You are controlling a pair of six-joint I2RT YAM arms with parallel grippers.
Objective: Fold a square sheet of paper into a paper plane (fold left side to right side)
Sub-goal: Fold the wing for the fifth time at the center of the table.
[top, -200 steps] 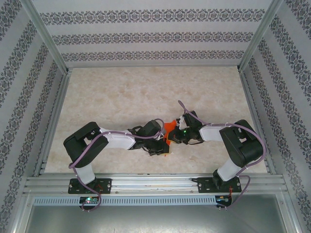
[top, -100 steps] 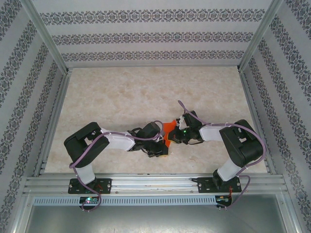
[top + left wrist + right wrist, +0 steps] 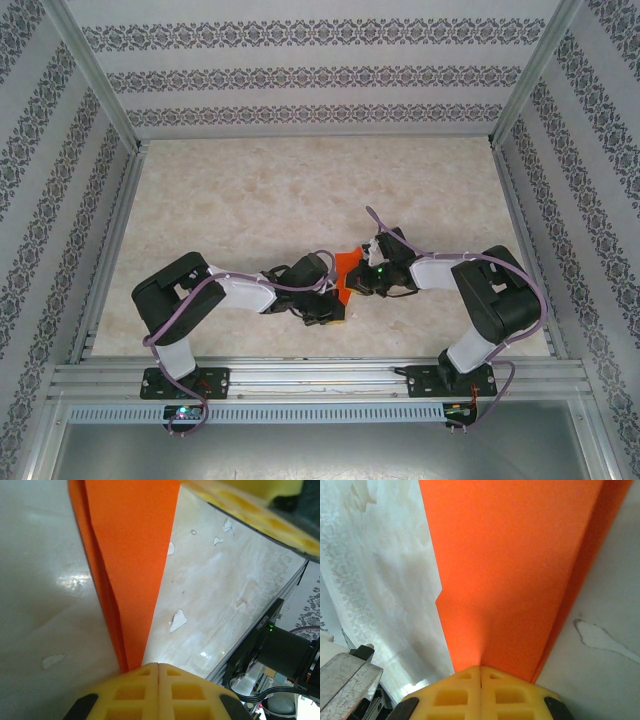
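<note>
The left gripper (image 3: 158,667) is clenched, its yellow fingers (image 3: 130,695) pressed together on a narrow end of the square sheet of paper (image 3: 130,545); the right gripper (image 3: 480,669) is likewise clenched on a wider part of the same sheet; the orange sheet is creased into overlapping layers and spanned between the two grippers; it is located centrally from left to right, toward the near edge of the marbled table (image 3: 250,200); contact between sheet and table cannot be determined.

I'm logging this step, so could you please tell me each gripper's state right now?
Left gripper: closed on the orange paper.
Right gripper: closed on the same paper.
</note>
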